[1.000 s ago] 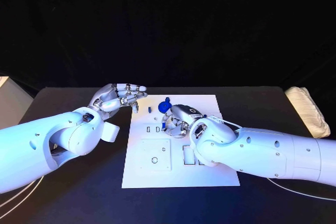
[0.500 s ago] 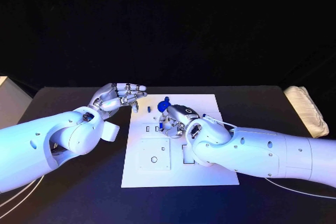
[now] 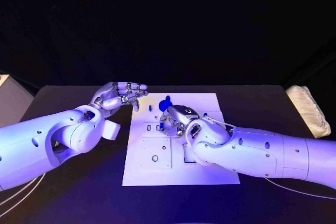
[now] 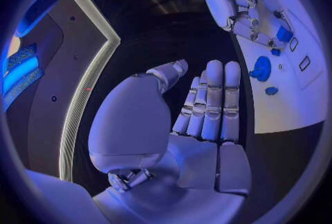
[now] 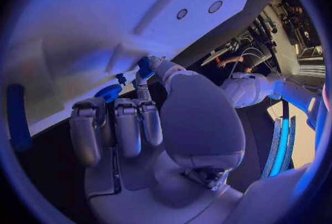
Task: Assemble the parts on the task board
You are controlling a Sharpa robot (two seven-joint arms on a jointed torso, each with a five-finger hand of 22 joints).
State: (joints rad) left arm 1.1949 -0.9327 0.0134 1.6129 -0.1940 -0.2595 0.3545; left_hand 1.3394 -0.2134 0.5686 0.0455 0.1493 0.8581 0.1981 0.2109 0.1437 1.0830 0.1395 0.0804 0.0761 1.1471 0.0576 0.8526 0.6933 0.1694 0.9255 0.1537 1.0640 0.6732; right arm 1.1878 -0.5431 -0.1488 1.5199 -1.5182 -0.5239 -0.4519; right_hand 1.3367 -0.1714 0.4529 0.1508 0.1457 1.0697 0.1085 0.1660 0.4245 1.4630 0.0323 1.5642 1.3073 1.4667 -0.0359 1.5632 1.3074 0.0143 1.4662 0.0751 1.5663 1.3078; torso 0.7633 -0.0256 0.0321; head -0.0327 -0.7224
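The white task board [image 3: 210, 173] lies mid-table. My right hand [image 3: 179, 120] hovers over the board's far half and pinches a small blue part [image 5: 145, 66] between thumb and fingertip, close to the board's surface. That part [image 4: 284, 33] also shows under the right hand [image 4: 242, 3] in the left wrist view. A round blue part [image 3: 164, 105] stands on the board just beyond this hand, with a smaller blue piece [image 4: 271, 90] near it. My left hand [image 3: 123, 94] is raised at the board's far left corner, fingers straight and holding nothing.
A square plate with a hole [image 3: 155, 153] and slots sit in the board's near half. A pale folded cloth [image 3: 308, 110] lies at the table's right edge. A light box [image 3: 7, 105] stands at the left edge. A long blue piece [image 5: 17, 116] lies on the board.
My right hand and forearm have edged slightly left over the board, still pinching the blue part. The left hand has barely moved.
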